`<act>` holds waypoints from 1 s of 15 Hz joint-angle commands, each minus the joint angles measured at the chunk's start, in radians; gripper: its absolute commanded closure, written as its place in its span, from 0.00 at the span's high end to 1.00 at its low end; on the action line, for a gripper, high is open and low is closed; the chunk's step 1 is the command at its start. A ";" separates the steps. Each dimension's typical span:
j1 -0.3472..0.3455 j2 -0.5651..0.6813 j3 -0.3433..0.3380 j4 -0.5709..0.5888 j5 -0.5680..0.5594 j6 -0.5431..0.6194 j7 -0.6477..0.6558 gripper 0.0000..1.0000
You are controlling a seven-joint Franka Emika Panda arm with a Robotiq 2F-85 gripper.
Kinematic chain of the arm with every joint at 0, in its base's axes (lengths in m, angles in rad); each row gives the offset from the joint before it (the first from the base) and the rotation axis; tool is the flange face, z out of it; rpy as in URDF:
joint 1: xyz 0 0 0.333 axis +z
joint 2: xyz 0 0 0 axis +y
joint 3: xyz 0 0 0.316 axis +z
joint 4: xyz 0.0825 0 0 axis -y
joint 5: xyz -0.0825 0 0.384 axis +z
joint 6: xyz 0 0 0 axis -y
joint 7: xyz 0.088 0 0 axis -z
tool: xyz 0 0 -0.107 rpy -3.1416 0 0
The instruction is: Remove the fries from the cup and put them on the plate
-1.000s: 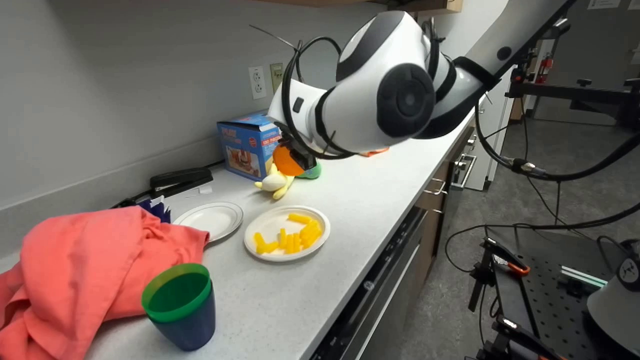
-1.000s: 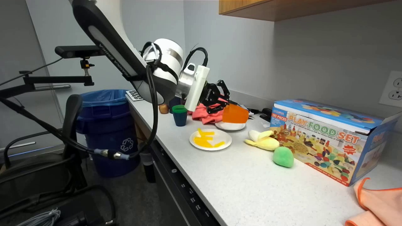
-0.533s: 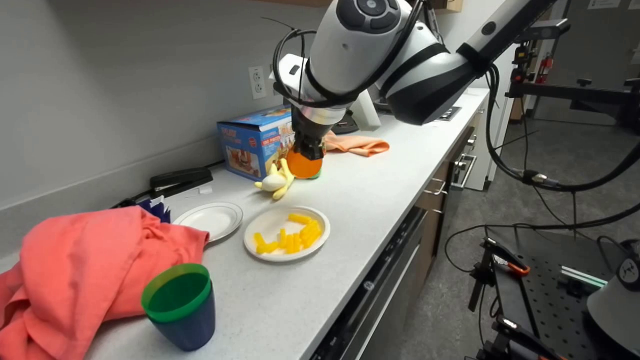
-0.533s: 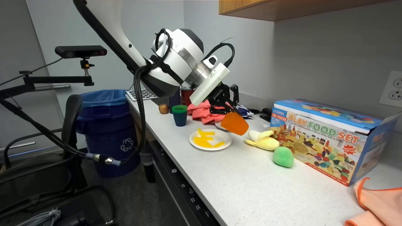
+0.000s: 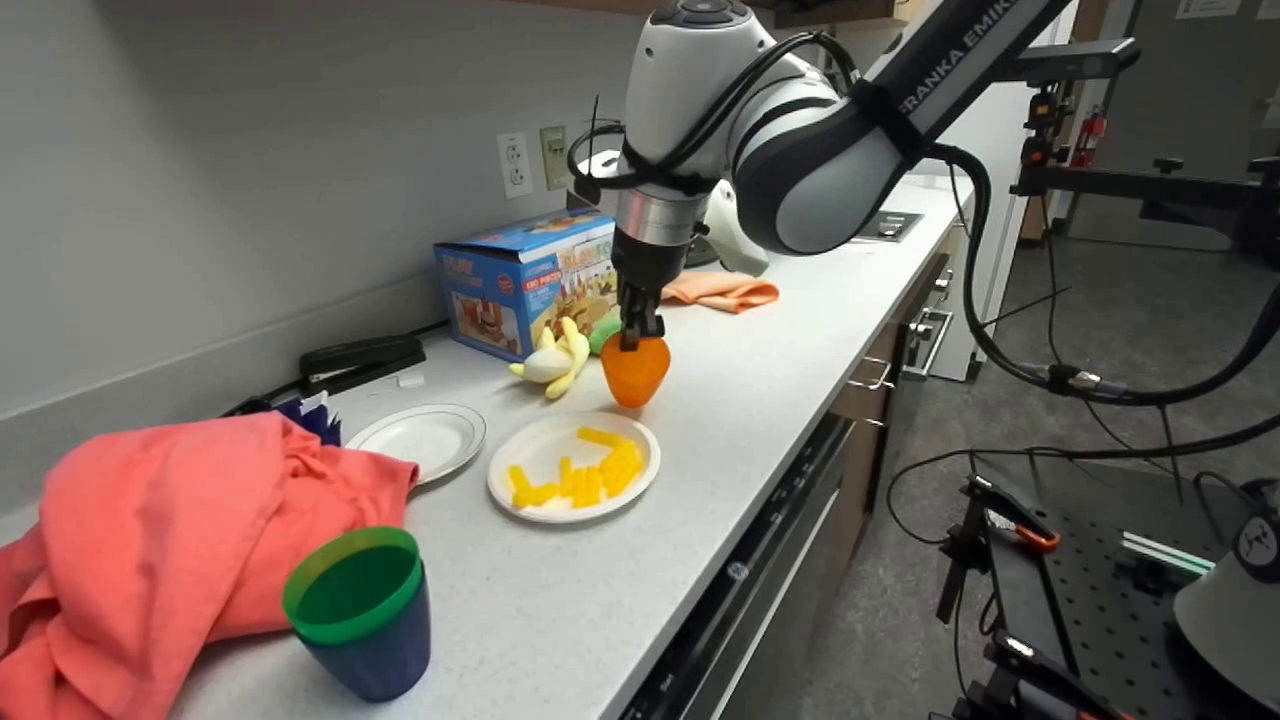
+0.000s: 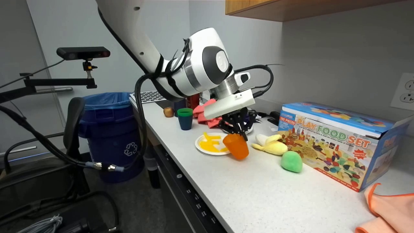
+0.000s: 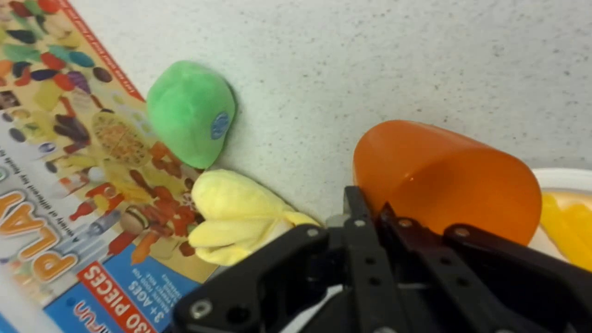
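"Orange is the cup (image 6: pixel 237 148) that is seen just beside the plate (image 5: pixel 540 452): is it held, or let go?"

"Held. Its wall is pinched by the gripper (image 7: pixel 372 204), one finger inside the mouth, one outside."

"And where are the fries (image 5: pixel 594 484) found?"

"On the plate, in a loose cluster. No fry is seen in the part of the cup's inside that is left unhidden by the fingers."

"Which step is judged to be in hand, then?"

"The emptying is taken as done; only the setting-down of the cup seems to be left."

"How is it turned?"

"Tilted. Its mouth is pointed upward and toward the plate, its narrower base downward and away, so the long axis is slanted, not plumb. Whether the counter (image 6: pixel 258 194) is touched by the base cannot be told."

"What is called for next?"

"Most likely, the cup is to be levelled, its base set flat on the counter, and only then the fingers parted. If let go at this slant, it might be sent rolling against the plate."
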 commanded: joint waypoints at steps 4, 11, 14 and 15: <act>-0.363 0.076 0.370 0.181 0.524 -0.205 -0.306 0.01; -0.058 0.017 -0.022 0.316 0.659 -0.465 -0.198 0.01; 0.036 0.013 -0.111 0.326 0.544 -0.478 -0.117 0.01; 0.059 0.015 -0.129 0.325 0.518 -0.476 -0.096 0.01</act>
